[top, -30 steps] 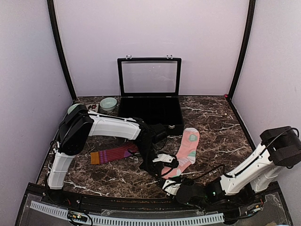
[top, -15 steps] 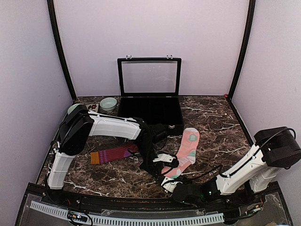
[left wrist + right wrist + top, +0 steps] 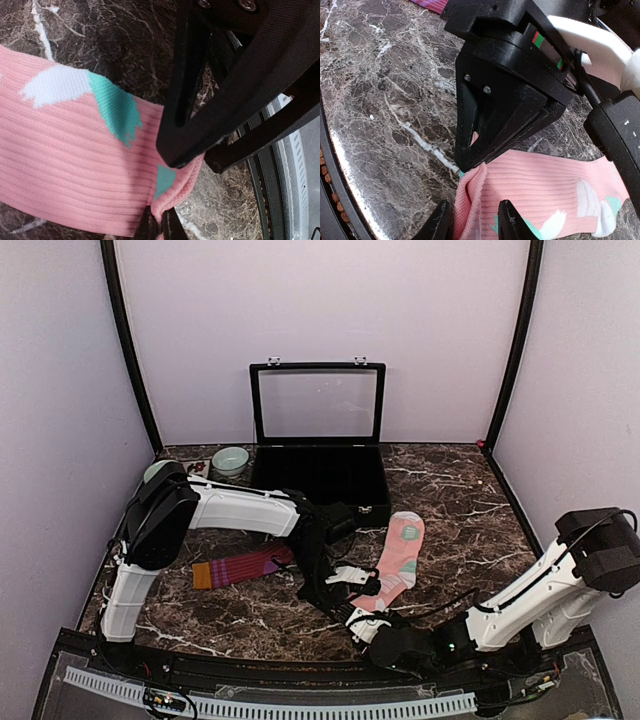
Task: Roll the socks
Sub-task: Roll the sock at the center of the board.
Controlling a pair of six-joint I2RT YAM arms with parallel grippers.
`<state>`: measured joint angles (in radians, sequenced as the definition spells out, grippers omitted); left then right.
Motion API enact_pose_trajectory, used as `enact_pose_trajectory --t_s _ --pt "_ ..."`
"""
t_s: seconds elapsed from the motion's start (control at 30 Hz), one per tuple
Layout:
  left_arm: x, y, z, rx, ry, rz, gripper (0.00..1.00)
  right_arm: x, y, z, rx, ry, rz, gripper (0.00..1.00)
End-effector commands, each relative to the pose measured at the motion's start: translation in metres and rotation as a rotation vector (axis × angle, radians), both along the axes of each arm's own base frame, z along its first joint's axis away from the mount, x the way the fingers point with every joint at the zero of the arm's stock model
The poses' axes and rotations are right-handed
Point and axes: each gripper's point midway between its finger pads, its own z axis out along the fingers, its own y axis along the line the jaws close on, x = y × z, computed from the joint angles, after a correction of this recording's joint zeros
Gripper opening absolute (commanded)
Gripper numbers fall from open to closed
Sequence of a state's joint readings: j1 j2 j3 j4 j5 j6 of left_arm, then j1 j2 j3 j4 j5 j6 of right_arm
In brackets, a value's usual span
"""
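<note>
The left gripper [image 3: 195, 162] pinches the near end of the pink sock [image 3: 402, 545], holding a fold raised. The right gripper [image 3: 472, 225] has a finger on each side of that fold; whether it squeezes cannot be told. The sock lies right of the middle of the table [image 3: 450, 502], toward the near edge. The striped sock [image 3: 240, 567] lies nearer the left edge.
</note>
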<state>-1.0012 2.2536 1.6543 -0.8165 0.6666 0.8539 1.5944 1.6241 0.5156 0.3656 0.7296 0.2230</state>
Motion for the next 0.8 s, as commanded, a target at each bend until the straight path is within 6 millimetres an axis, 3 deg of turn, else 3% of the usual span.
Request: enact_pose_trajectory --t_s 0.0,0.43,0.57,0.7,0.77 --pt "0.001 0.026 -0.034 0.131 -0.043 -0.027 0.0 0.0 0.014 0.016 0.076 0.004 -0.006 0.31" --pt "-0.006 0.034 -0.033 0.152 -0.013 -0.05 0.0 0.005 0.001 -0.01 0.048 0.0 -0.046 0.24" --pt "-0.006 0.034 -0.032 0.151 -0.016 -0.057 0.0 0.008 -0.006 -0.011 0.071 0.011 -0.082 0.16" --pt "-0.002 0.033 -0.03 0.151 -0.031 -0.054 0.09 0.009 -0.006 -0.011 0.085 0.035 -0.097 0.01" --pt "0.001 0.03 -0.027 0.146 -0.033 -0.036 0.16 0.007 -0.004 -0.012 0.09 0.051 -0.097 0.0"
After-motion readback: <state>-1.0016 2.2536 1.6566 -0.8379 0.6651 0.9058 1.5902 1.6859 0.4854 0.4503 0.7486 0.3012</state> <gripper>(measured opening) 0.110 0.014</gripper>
